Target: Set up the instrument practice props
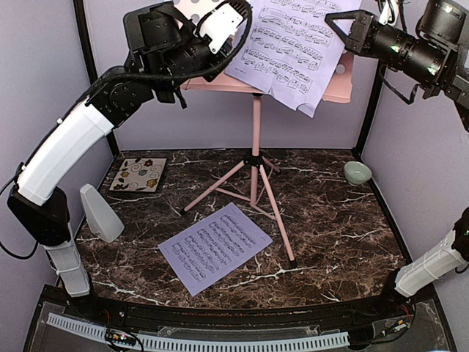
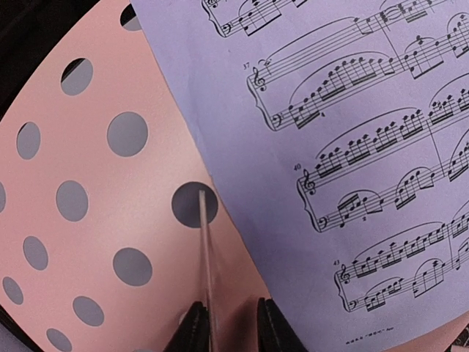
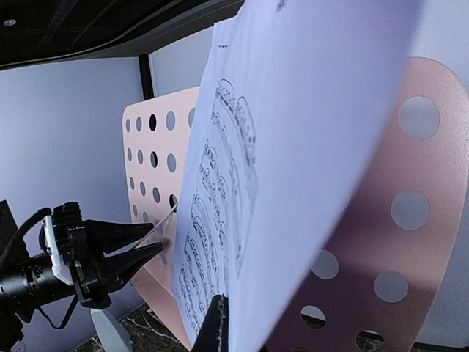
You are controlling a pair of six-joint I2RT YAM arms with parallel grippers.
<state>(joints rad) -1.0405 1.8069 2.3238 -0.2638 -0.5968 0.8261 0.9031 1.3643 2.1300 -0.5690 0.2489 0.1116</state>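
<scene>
Only the top view takes in the whole table. The pink music stand (image 1: 256, 139) is upright on its thin tripod at mid-table. A flat page (image 1: 215, 247) lies just in front of its legs. The grey metronome (image 1: 100, 213) sits well to the stand's left, with the floral tile (image 1: 138, 174) behind it. The green bowl (image 1: 357, 173) is to the stand's right. A raised page (image 1: 289, 48) hangs crooked across the stand's top, its lower corner dropping past the ledge. The right gripper (image 1: 330, 16) is pinched onto that page's right edge.

The left wrist view shows the stand's perforated plate (image 2: 95, 220) up close, salmon-pink with round holes. The lavender raised page covers its right part, with printed staves and bar numbers. The left gripper (image 2: 231, 326) is narrowly parted. A thin clear strip (image 2: 205, 257) runs up between its fingers.

The right wrist view alone shows the raised page bowing away from the plate. One dark finger (image 3: 217, 326) presses its lower edge, and the other is hidden behind the paper.
</scene>
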